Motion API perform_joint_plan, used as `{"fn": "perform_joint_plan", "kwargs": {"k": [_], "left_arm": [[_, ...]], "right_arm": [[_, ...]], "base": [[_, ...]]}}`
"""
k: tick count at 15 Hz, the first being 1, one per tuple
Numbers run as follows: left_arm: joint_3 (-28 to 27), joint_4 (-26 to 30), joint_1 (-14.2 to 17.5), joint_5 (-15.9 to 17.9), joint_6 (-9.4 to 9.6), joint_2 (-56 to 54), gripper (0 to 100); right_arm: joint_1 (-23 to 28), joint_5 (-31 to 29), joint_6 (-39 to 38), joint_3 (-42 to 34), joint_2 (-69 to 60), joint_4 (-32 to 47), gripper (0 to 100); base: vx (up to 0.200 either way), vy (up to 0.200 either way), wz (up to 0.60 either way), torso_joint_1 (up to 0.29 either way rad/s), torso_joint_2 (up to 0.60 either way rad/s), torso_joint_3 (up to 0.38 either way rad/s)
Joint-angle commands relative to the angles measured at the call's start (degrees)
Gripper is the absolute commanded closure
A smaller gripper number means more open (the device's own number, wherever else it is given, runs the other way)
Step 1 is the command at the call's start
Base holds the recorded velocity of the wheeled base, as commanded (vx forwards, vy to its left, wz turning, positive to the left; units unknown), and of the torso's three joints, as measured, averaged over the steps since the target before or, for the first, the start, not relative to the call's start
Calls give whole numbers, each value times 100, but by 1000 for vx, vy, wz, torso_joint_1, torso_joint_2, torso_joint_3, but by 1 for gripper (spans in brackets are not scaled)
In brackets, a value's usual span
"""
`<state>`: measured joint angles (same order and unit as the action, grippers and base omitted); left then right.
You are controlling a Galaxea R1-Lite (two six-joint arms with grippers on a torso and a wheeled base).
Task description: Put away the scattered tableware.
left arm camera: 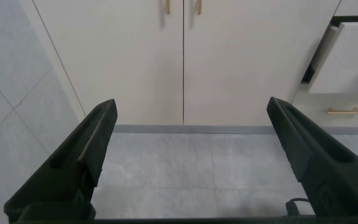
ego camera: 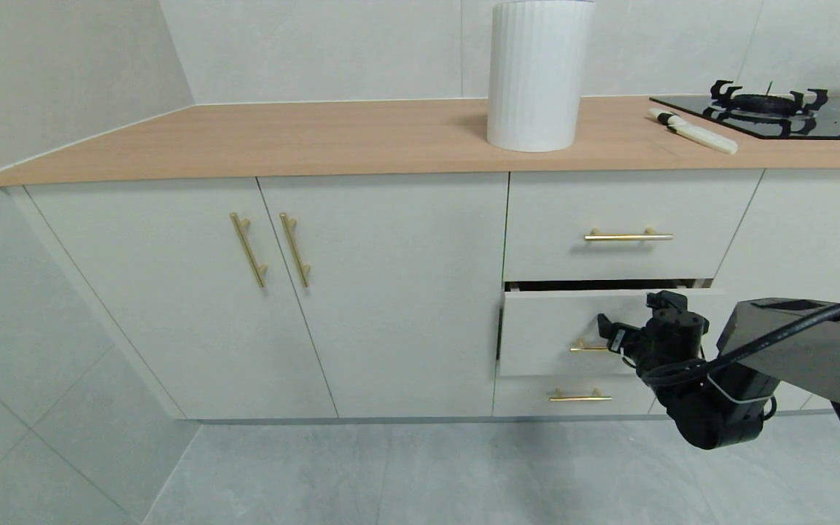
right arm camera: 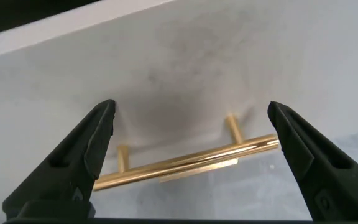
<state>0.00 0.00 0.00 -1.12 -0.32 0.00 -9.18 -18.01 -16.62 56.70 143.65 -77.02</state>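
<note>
A cream-handled utensil (ego camera: 693, 131) lies on the wooden countertop (ego camera: 281, 135) beside the hob. Below it, the middle drawer (ego camera: 562, 328) stands pulled out a little, showing a dark gap along its top. My right gripper (ego camera: 628, 321) is right in front of that drawer's brass handle (ego camera: 585, 348). In the right wrist view the right gripper (right arm camera: 191, 112) is open, with the handle (right arm camera: 191, 162) just beyond its fingertips and not clamped. My left gripper (left arm camera: 191, 106) is open and holds nothing, low above the floor, facing the double cabinet doors (left arm camera: 183, 56).
A tall white ribbed container (ego camera: 534, 73) stands on the counter. A black gas hob (ego camera: 777, 113) sits at the far right. The top drawer (ego camera: 628, 222) and bottom drawer (ego camera: 573, 397) are closed. The grey tiled floor (ego camera: 427, 474) is bare; a wall bounds the left.
</note>
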Motion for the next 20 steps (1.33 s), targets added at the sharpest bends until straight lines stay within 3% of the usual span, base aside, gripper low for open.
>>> {"fn": "perform_joint_plan", "kwargs": {"k": [1, 13, 20], "left_arm": [[0, 0, 0, -2, -3, 0, 0], [0, 0, 0, -2, -3, 0, 0], [0, 0, 0, -2, -3, 0, 0]], "right_arm": [[136, -28, -17, 254, 224, 3, 0], [558, -757, -228, 1353, 506, 56, 0], [663, -775, -228, 1353, 479, 56, 0]], "base": [[0, 0, 0, 0, 0, 0], [0, 0, 0, 0, 0, 0], [0, 0, 0, 0, 0, 0]]}}
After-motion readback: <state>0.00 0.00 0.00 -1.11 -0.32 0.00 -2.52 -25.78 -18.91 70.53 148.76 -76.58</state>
